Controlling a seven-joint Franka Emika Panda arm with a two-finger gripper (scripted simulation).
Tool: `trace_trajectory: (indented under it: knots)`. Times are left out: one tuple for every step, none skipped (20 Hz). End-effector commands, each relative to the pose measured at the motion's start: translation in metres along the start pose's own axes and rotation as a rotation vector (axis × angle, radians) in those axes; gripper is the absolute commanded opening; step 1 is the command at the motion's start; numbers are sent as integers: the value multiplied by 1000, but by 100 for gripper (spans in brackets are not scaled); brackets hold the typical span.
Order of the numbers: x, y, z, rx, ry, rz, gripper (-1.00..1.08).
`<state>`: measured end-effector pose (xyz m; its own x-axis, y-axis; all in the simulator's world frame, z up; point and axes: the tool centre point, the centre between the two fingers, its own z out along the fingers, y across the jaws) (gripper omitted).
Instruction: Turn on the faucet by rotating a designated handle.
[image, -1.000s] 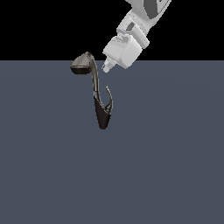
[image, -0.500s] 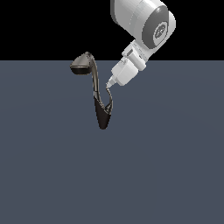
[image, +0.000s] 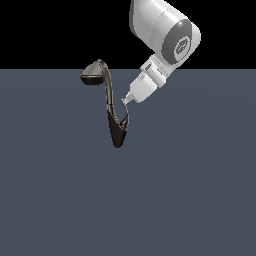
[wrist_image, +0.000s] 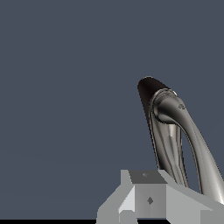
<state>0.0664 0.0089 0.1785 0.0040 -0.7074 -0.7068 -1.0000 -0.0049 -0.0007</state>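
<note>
In the exterior view the faucet (image: 108, 98) has a dark pointed base, a tall curved neck and a bell-shaped head at the upper left. The handle (image: 125, 114) is a short silver hook branching from the base on the exterior view's right. My gripper (image: 127, 100) comes down from the upper right, its narrow tip at the handle's pointed end, jaws together with nothing between them. In the wrist view the faucet's dark base (wrist_image: 147, 89) and neck (wrist_image: 202, 153) show, and the handle (wrist_image: 168, 146) runs behind my gripper (wrist_image: 142, 205).
The faucet stands on a flat blue-grey surface (image: 190, 190) that fills the lower part of the exterior view. The white arm's large joint (image: 170, 35) hangs above and to the exterior view's right of the faucet.
The arm has swung down, and the gripper tip has dropped from beside the faucet's head to the tip of the handle. The faucet and handle look unmoved.
</note>
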Motion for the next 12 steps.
trace_trajectory:
  knots:
    - [0,0,0,0,0,0,-100]
    - [-1,3,0,0,0,0,-100]
    - [-2,5,0,0,0,0,-100]
    - [-3,8,0,0,0,0,-100]
    - [-4,11,0,0,0,0,-100]
    - [-5,14,0,0,0,0,-100]
    - [-6,16,0,0,0,0,-100]
    - [-6,19,0,0,0,0,-100]
    - [-7,22,0,0,0,0,-100]
    - [-8,25,0,1,0,1,-100]
    - [-9,28,0,1,0,1,-100]
    - [-10,31,0,1,0,1,-100]
